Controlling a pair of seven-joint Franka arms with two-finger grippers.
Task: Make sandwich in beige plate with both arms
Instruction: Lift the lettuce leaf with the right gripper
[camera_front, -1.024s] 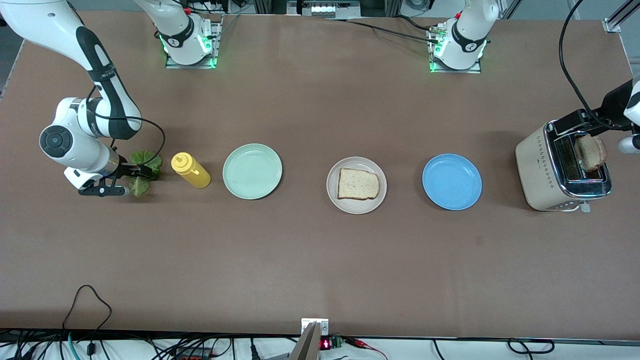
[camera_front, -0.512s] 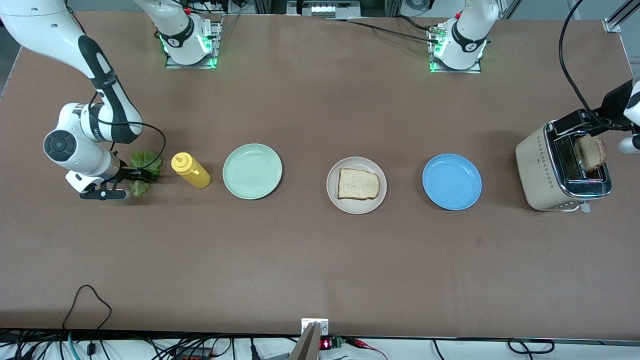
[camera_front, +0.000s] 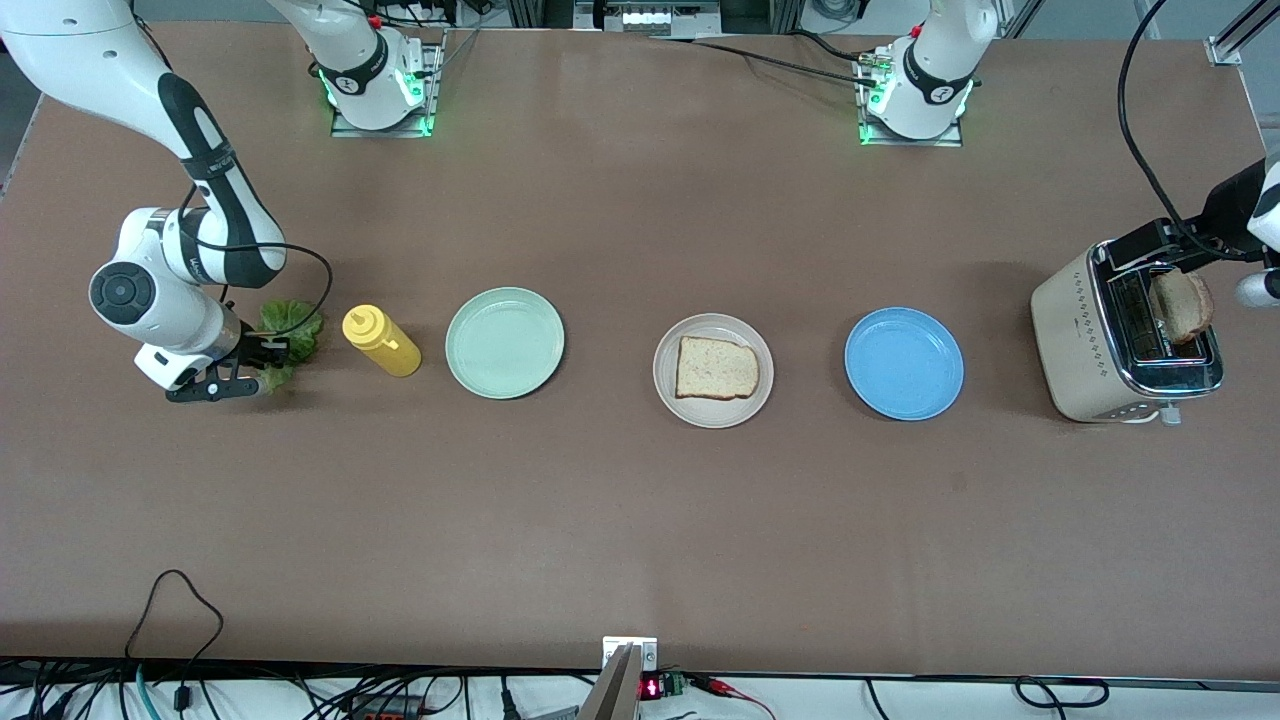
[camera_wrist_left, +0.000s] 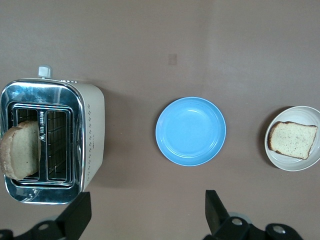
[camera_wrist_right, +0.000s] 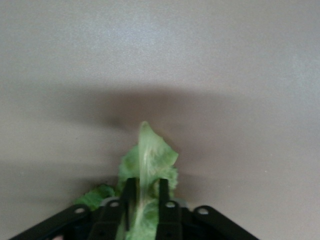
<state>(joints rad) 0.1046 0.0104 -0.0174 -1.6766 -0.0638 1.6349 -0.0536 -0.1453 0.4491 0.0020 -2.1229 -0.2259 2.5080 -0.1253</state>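
Observation:
A slice of bread (camera_front: 716, 368) lies on the beige plate (camera_front: 668, 392) at mid-table. A second slice (camera_front: 1182, 305) stands in a slot of the toaster (camera_front: 1085, 340) at the left arm's end. The crinkly green lettuce leaf (camera_front: 290, 325) lies on the table at the right arm's end. My right gripper (camera_wrist_right: 145, 185) is down at the leaf, its fingers shut on the leaf's pale rib (camera_wrist_right: 147, 150). High over the table beside the toaster (camera_wrist_left: 92, 125), my left gripper (camera_wrist_left: 147, 200) is open and holds nothing.
A yellow squeeze bottle (camera_front: 380, 341) stands upright beside the lettuce, toward the mint-green plate (camera_front: 504, 343). A blue plate (camera_front: 903, 363) sits between the beige plate and the toaster. Cables run along the table edge nearest the front camera.
The right gripper's fingers have closed on the lettuce leaf, which is now bunched and partly covered by the hand. The left arm has not moved.

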